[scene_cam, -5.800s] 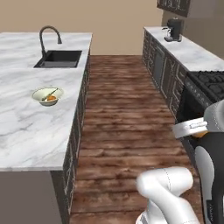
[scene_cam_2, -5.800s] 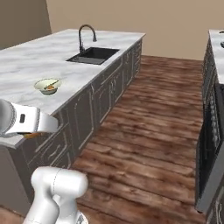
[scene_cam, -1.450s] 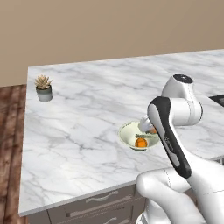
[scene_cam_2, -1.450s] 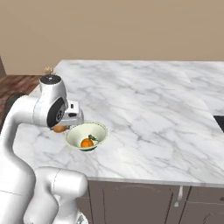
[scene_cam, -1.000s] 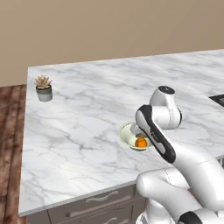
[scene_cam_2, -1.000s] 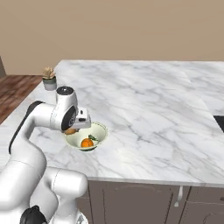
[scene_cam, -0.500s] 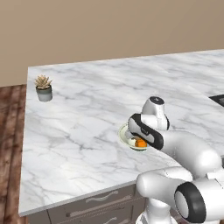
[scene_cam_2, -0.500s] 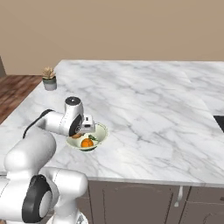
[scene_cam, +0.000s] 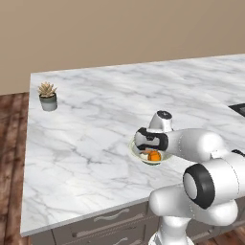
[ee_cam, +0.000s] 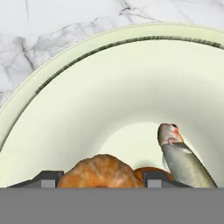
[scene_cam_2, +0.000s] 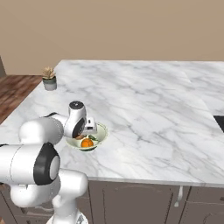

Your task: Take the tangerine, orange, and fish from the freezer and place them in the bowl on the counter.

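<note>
gripper [ee_cam: 101, 181]: down inside bowl [ee_cam: 109, 87], jaws clamped on a round orange fruit [ee_cam: 101, 175] sitting between the tips | fish [ee_cam: 183, 164]: just beside the right tip, head toward bowl's centre | second orange fruit [scene_cam: 154, 156]: in bowl | count: one bowl, one fish, two fruits | bowl rests on counter [scene_cam: 95, 124]

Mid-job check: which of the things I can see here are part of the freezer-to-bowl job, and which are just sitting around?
Part of the job:
- pale cream-green round bowl
- bumpy orange-brown round fruit between the gripper fingertips, inside the bowl
- smoother orange fruit in the bowl
- grey fish in the bowl
- white marble counter

Just lying about:
- small grey potted succulent
- silver-handled grey drawers
</note>
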Controlling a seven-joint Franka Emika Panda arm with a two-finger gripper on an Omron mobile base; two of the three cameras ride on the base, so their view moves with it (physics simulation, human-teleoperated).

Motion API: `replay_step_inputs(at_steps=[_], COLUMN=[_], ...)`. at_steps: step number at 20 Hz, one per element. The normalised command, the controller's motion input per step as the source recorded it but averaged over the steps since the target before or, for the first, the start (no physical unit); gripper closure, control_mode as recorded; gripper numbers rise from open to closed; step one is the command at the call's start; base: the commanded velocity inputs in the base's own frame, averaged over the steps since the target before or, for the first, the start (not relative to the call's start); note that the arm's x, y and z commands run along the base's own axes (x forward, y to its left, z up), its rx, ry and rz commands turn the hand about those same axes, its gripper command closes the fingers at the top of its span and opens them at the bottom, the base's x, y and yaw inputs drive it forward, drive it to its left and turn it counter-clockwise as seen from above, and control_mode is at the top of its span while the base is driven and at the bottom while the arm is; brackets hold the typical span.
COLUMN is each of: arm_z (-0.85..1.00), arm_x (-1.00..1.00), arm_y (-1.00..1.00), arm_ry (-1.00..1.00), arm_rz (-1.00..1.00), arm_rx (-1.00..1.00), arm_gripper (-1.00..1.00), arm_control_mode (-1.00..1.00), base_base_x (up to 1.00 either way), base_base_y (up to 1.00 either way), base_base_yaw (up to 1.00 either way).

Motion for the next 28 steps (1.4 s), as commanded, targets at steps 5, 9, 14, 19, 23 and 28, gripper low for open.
replay_step_inputs(at_steps=[5, 9, 14, 19, 23, 28], arm_z=[-0.32, 0.0, 0.05, 0.71, 0.94, 1.0], arm_x=[0.17, 0.0, 0.0, -0.05, -0.17, -0.58], arm_y=[0.0, 0.0, 0.0, 0.0, 0.0, 0.0], arm_ry=[0.0, 0.0, -0.01, -0.07, -0.02, 0.0], arm_rz=[0.0, 0.0, 0.0, 0.0, -0.02, -0.13], arm_rx=[0.0, 0.0, 0.0, 0.0, 0.0, -0.01], arm_gripper=[-1.0, -1.0, -1.0, -1.0, -1.0, -1.0], arm_control_mode=[-1.0, -1.0, -1.0, -1.0, -1.0, -1.0], base_base_x=[0.0, 0.0, 0.0, 0.0, 0.0, 0.0], base_base_y=[0.0, 0.0, 0.0, 0.0, 0.0, 0.0], base_base_yaw=[0.0, 0.0, 0.0, 0.0, 0.0, 0.0])
